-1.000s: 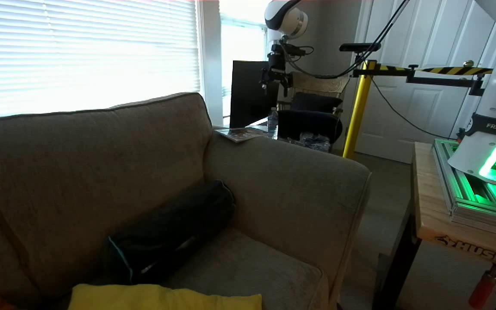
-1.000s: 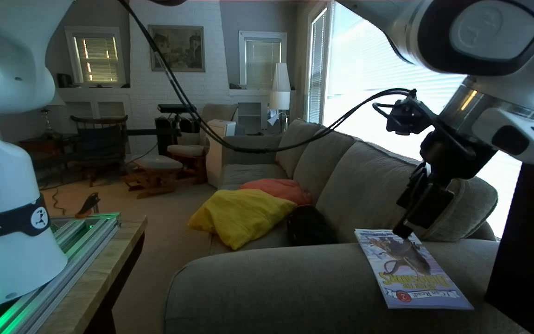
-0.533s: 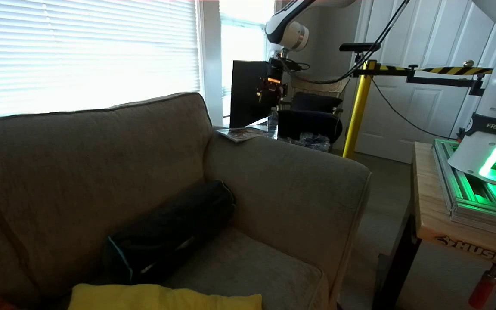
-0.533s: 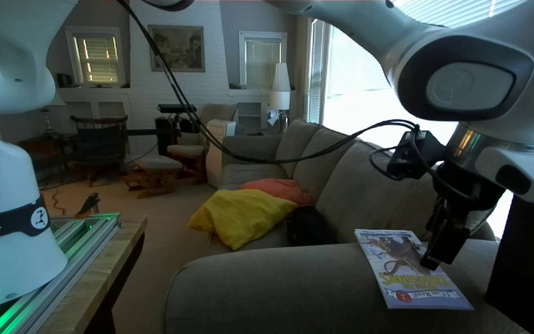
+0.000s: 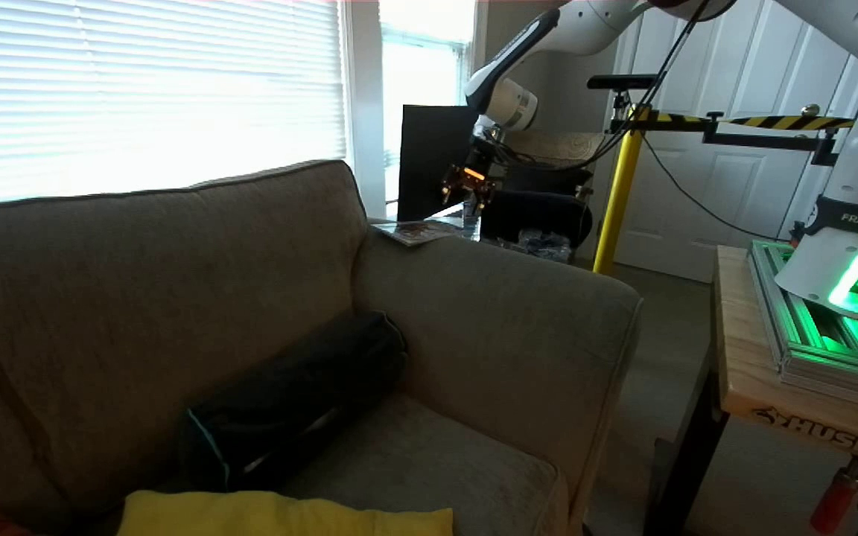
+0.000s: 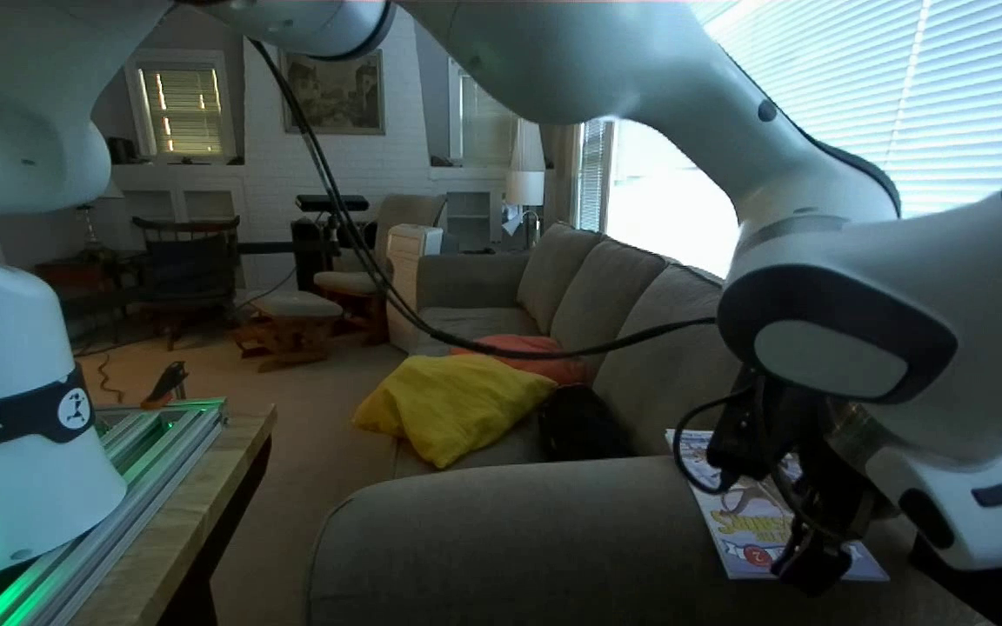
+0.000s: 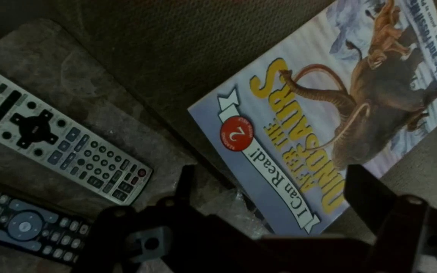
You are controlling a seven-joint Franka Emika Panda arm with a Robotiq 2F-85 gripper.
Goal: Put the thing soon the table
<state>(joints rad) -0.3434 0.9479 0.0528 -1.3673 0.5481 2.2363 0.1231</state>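
"What do you make out from here, going from the left?"

"In an exterior view, white slatted window blinds, bright with daylight; below them a long beige cloth sofa, with a yellow cloth cushion at the front and a black bolster-shaped cushion near that, on the seat; past the armrest, a flat black upright panel; then the white jointed robot arm, its base on a light wooden bench lit green at the far right."

"And close up, around the black two-fingered gripper?"

"In the wrist view, from the left again: a long silver button-covered remote control lies slantwise; below it, near, a slim black remote control with a blue-grey ring pad, its right end behind the gripper; both rest on a mottled dark stone-like tabletop."

"So that is the table; is the gripper grasping something?"

"It is released; its two fingers stand wide apart; the tabletop sits just beside the sofa's armrest, and on that armrest, farthest right, lies a thin paperback book with a mammoth on its cover; the yellow letters read AFTER THE DINOSAURS."
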